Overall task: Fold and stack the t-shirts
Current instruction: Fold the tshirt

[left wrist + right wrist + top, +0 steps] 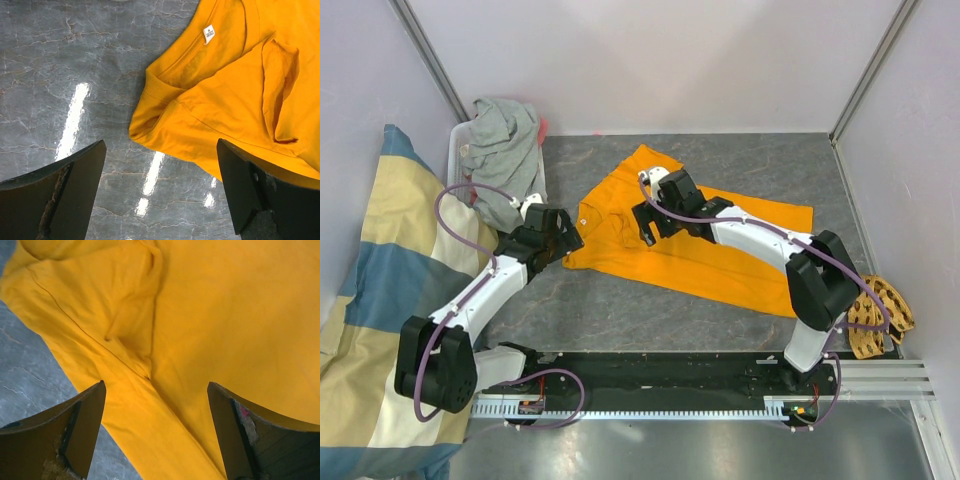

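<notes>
The orange t-shirt (720, 250) lies partly folded on the grey marble table, its collar toward the left. In the left wrist view its round neck and white label (209, 34) show. My left gripper (563, 235) hovers open at the shirt's left edge, over bare table beside the collar corner (160, 165). Over the shirt's left part, my right gripper (655, 215) is open with creased orange cloth (215, 315) below its fingers (156, 390). The grey t-shirt (505, 150) hangs crumpled in a bin at the back left.
A white bin (455, 150) stands at the back left against the wall. A large cream-and-blue cloth (380, 280) fills the left side. A yellow cloth item with black spots lies by the right arm's base. Walls close the table on three sides.
</notes>
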`<state>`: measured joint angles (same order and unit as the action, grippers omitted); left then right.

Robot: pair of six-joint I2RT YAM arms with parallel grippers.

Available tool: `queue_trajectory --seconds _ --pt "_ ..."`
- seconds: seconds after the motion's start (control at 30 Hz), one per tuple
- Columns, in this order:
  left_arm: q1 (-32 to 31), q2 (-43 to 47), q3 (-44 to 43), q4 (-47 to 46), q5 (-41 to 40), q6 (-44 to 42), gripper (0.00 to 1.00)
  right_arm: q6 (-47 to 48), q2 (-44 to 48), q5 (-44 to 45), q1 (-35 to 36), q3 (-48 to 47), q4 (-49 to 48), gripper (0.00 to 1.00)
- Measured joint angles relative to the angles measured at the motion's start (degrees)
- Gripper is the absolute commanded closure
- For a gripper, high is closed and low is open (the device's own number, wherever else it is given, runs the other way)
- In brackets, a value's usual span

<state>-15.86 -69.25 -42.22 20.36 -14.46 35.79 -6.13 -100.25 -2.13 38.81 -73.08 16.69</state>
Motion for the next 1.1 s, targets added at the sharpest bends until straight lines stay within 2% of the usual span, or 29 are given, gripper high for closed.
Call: queue_trajectory --seconds 0.17,0.57,1.1 --pt "0.0 0.3 0.5 0.2 0.1 0.0 0.00 3.7 -3.3 -3.5 0.7 -4.5 -0.7 0.21" --pt "0.0 1.4 1.4 0.6 1.1 0.0 0.00 7.2 -12.9 -8.5 4.6 -11.7 0.0 0.24" --pt "0.0 2.6 2.4 0.6 1.0 0.0 0.00 8.3 -15.8 -8.1 4.9 -12.9 0.5 0.31"
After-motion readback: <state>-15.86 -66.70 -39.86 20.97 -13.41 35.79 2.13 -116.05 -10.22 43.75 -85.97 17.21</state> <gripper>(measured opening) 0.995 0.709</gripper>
